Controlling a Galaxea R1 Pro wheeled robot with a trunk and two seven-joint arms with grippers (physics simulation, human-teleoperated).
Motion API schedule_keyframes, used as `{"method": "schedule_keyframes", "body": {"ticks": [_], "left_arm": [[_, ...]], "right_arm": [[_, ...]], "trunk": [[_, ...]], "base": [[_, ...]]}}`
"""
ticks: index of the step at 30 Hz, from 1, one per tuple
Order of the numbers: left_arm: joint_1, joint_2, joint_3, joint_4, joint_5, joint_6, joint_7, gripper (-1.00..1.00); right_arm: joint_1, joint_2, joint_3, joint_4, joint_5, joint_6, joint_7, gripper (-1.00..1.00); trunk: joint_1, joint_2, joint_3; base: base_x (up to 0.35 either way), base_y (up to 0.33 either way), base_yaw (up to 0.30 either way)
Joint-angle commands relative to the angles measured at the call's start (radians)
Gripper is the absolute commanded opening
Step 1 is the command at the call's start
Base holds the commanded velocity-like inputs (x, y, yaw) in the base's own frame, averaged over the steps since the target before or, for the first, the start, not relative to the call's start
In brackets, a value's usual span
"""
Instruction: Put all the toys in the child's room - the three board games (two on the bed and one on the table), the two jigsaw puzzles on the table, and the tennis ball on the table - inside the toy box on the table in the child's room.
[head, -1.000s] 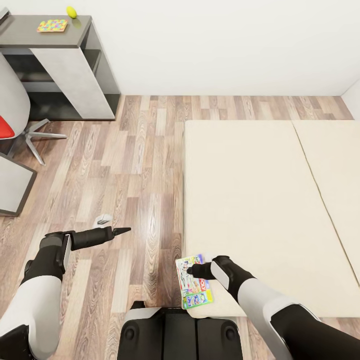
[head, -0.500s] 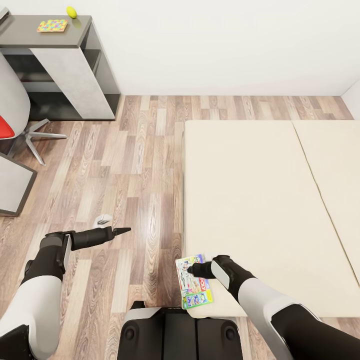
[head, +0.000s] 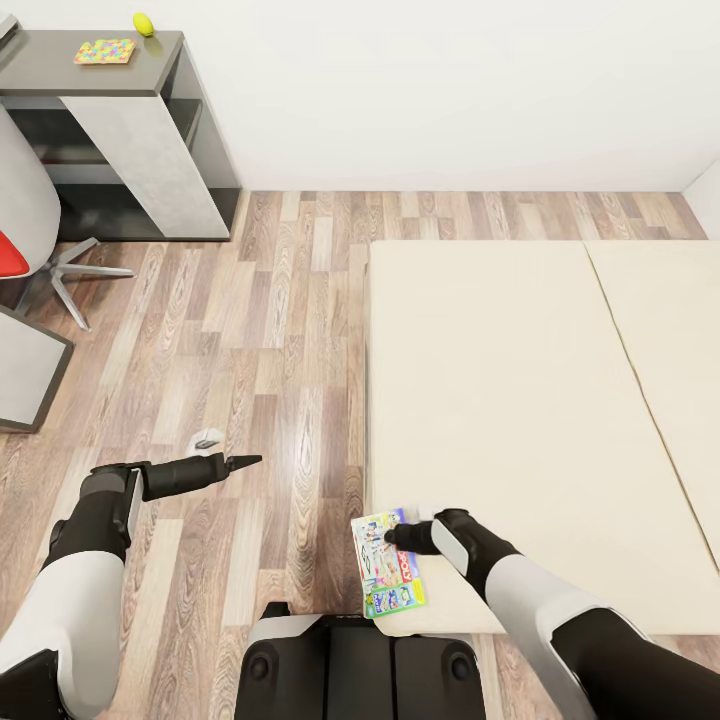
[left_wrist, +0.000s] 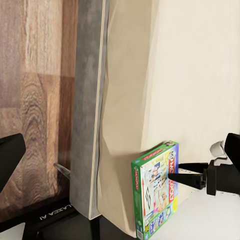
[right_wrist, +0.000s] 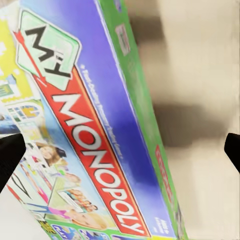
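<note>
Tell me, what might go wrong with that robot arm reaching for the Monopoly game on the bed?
The Monopoly box lies at the very corner of the bed, so a nudge from the right gripper could push it off onto the floor. The box is flat, and the open fingers may slide over it rather than grip it.
</note>
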Motion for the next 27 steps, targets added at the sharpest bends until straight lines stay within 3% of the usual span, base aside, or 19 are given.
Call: {"method": "schedule_keyframes", "body": {"ticks": [1, 14, 27], "left_arm": [[-0.001, -0.001, 0.004, -0.001, -0.01, 0.008, -0.009, 1.0], [-0.001, -0.001, 0.004, -0.001, -0.01, 0.008, -0.007, 1.0], [-0.001, -0.001, 0.004, -0.001, -0.01, 0.008, -0.007, 1.0]], "right_arm": [[-0.001, -0.004, 0.003, -0.001, 0.002, 0.004, 0.003, 1.0], [0.001, -0.026, 0.004, -0.037, 0.003, 0.001, 0.049, 1.0], [0.067, -0.05, 0.003, -0.196, 0.001, 0.016, 0.051, 1.0]], "trunk": [[0.001, -0.002, -0.001], [0.001, -0.002, -0.001], [0.001, -0.002, -0.001]], "base": [[0.0, 0.0, 0.0], [0.0, 0.0, 0.0], [0.0, 0.0, 0.0]]}}
